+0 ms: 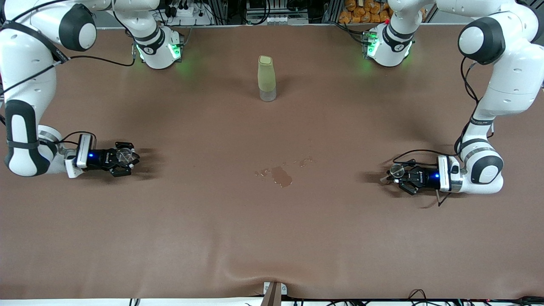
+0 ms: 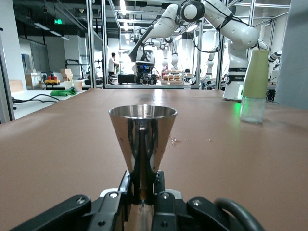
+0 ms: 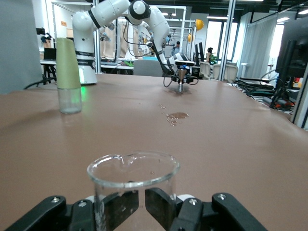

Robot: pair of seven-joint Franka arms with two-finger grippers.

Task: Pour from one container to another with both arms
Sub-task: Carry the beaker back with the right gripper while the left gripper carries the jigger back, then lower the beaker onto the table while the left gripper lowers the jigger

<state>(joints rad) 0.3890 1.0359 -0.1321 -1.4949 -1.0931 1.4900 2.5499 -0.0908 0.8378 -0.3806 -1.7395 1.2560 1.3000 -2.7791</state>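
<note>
Both grabs are done: left gripper (image 1: 393,173) jaws clamp the jigger (image 2: 143,139), right gripper (image 1: 127,159) jaws clamp the glass cup (image 3: 133,179); well apart, pour over.

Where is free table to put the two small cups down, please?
Bare cloth lies between the bottle and the wet spill, and between the spill and each gripper. The right gripper holds the glass cup; the left gripper holds the jigger. Avoid the spill.
</note>
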